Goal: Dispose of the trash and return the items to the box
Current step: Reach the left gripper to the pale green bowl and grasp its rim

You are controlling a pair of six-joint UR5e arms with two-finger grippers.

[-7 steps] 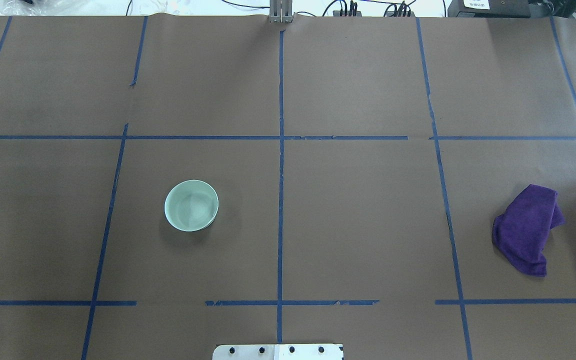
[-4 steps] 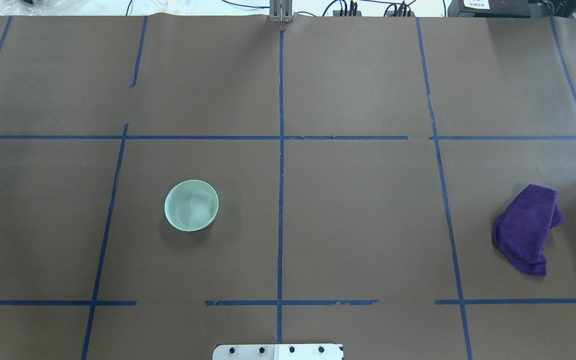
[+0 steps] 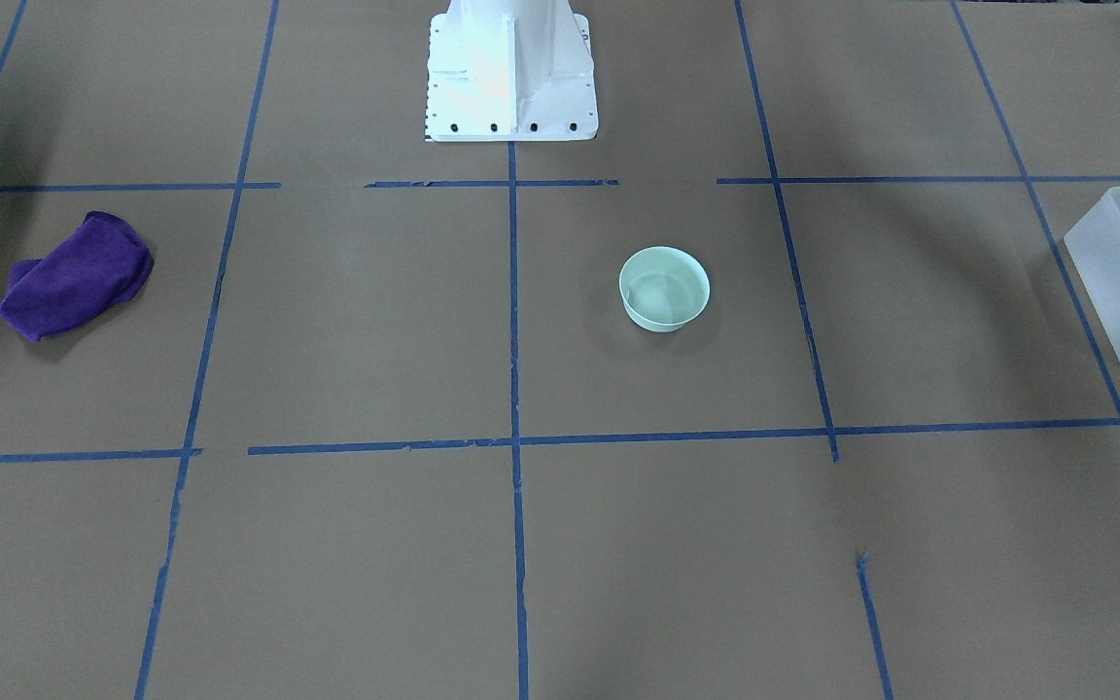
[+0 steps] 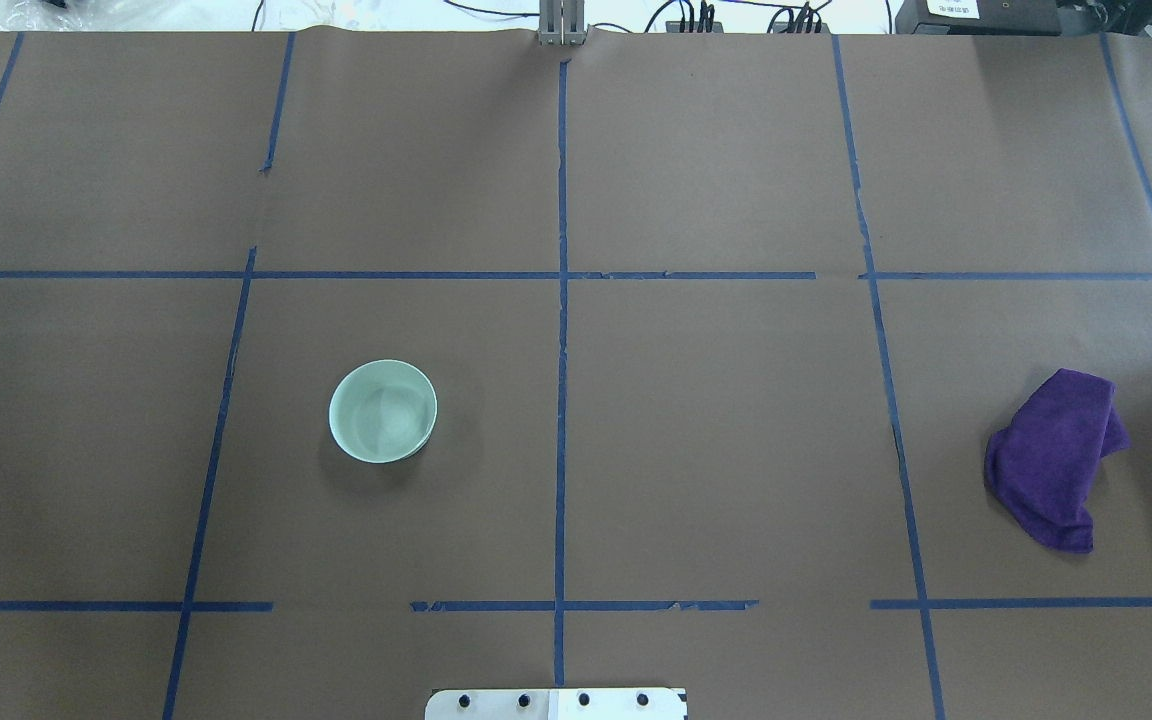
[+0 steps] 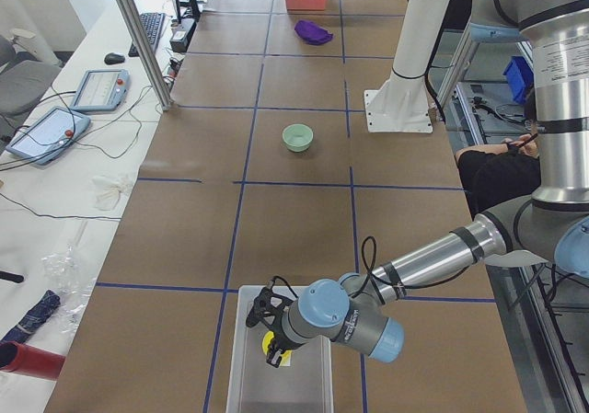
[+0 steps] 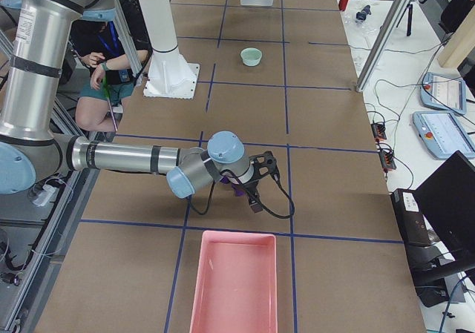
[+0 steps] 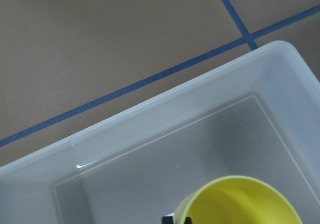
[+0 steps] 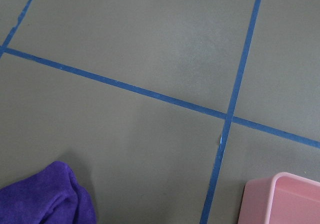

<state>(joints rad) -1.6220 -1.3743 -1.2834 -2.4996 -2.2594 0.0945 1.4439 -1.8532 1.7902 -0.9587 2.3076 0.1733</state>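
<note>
1. Left gripper [image 5: 270, 335]: mine, on the near arm in the left side view; hung low over the box [image 5: 241, 362], right at the cup [image 7: 241, 204]; whether its jaws stood apart, together or clamped on that cup I could not tell.
2. Cup: yellow, mouth up, inside the box; filled the lower edge of my left wrist view; whether it rested on the box floor I could not tell.
3. Box: translucent white, low straight walls; sat at the table's end on my left.
4. Bowl [image 4: 383, 411]: pale green, round, mouth up; stood on the table [image 4: 716, 430] in my left half, near the centre tape line, well apart from the box.
5. Right gripper [image 6: 251, 196]: mine, on the near arm in the right side view; hung well above the table, between the purple cloth [image 4: 1054, 455] and the pink tray; its jaws' state I could not tell.
6. Purple cloth: crumpled; lay on my right half of the table.
7. Pink tray [image 6: 234, 281]: sat at the table's end on my right, near the cloth, apart from it.
8. Table: covered in brown paper; marked with a blue tape grid.
</note>
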